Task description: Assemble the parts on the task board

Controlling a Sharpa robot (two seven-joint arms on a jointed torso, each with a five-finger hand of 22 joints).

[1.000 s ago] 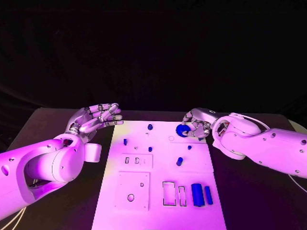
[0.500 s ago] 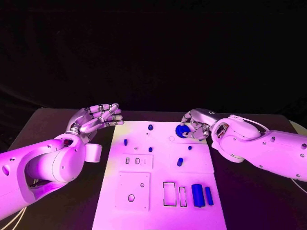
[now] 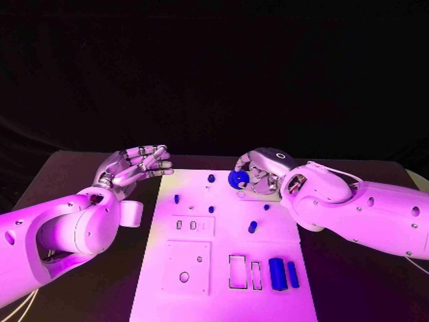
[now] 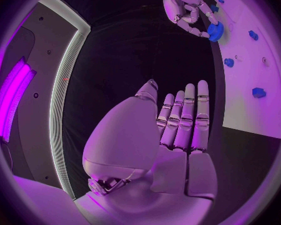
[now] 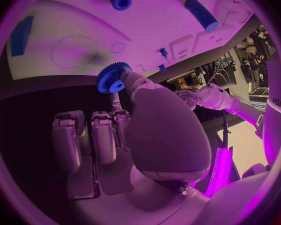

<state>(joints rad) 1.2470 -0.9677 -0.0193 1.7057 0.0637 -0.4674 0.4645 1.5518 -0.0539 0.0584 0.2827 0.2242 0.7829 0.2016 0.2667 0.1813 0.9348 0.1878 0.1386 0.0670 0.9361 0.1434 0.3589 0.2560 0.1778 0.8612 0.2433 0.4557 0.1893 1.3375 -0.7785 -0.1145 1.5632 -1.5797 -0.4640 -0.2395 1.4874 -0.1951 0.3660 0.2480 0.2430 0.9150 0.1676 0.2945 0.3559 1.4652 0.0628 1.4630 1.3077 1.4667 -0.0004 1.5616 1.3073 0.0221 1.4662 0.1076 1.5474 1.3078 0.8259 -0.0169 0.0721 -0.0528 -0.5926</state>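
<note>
**A:** What is the right hand doing?

**B:** The right hand [image 3: 260, 171] pinches a small blue gear [image 3: 238, 178] between its thumb and a fingertip. The toothed edge and centre hole show clearly in the right wrist view [image 5: 113, 77]. The hand holds the gear over the far end of the white board [image 3: 273, 231], near the middle of its width; the gear is clear of the board.

**A:** And the left hand?

**B:** The left hand [image 3: 137, 165] holds nothing. Its fingers [image 4: 184, 117] are stretched out side by side and slightly apart. It sits over the dark bench [image 3: 70, 174], just beside the board's far left corner, not touching it.

**A:** What else is on the board?

**B:** Several small blue pegs stand in its far half: one [image 3: 210, 178] just left of the gear, one [image 3: 176, 198] toward the left edge, and one [image 3: 252, 227] near the middle. At the near end two blue bars [image 3: 276, 273] lie side by side, next to two empty rectangular slots [image 3: 236, 271]. To the left are two raised white plates [image 3: 186, 258] with small openings.
</note>
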